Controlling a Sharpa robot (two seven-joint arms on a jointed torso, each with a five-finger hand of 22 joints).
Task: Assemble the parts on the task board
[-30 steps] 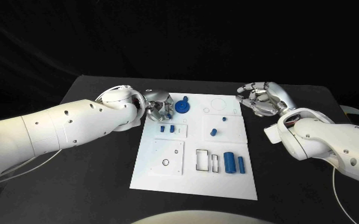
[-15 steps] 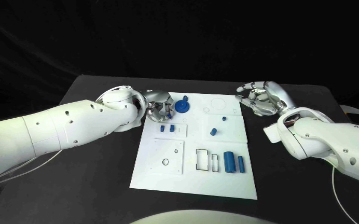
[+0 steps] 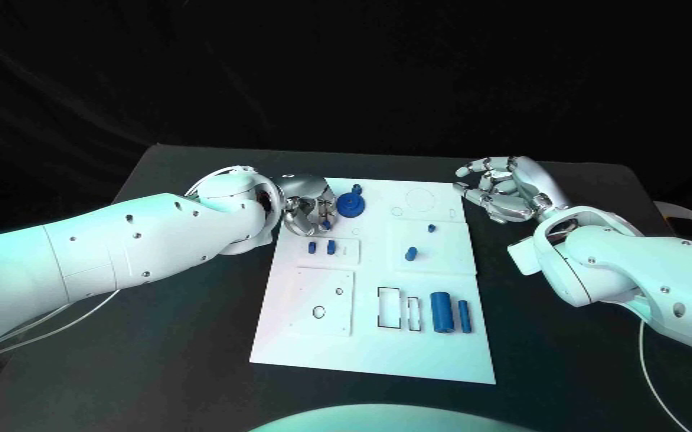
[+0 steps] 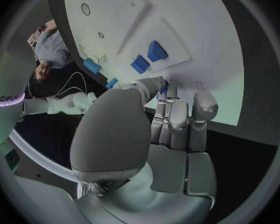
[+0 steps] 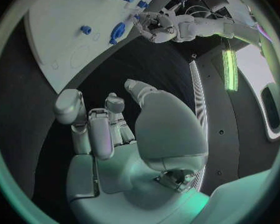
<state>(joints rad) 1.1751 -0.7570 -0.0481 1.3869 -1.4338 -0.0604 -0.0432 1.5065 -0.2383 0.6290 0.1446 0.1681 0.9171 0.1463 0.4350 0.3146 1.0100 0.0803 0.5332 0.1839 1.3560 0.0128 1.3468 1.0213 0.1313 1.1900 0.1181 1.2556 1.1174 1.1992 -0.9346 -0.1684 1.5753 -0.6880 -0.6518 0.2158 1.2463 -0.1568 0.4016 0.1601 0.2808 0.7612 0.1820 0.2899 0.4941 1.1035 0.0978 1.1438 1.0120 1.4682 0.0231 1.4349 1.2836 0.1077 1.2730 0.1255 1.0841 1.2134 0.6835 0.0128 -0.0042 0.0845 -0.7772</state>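
Note:
The white task board (image 3: 378, 337) lies mid-table. My left hand (image 3: 306, 210) sits at its far left corner, just left of a round blue part (image 3: 352, 204) with a peg on top. In the left wrist view the thumb and fingers (image 4: 177, 115) of my left hand (image 4: 171, 134) are curled together, and a sliver of a small blue part (image 4: 165, 87) shows pinched between them. My right hand (image 3: 498, 189) hovers off the board's far right corner with fingers curled and nothing in them; the right wrist view shows this hand (image 5: 115, 134) the same way.
Two small blue pieces (image 3: 322, 248) lie in the left panel, and two more lie in the right panel. Two blue cylinders (image 3: 450, 313) lie beside rectangular slots (image 3: 391, 307) near the front. Black table (image 3: 188, 352) surrounds the board.

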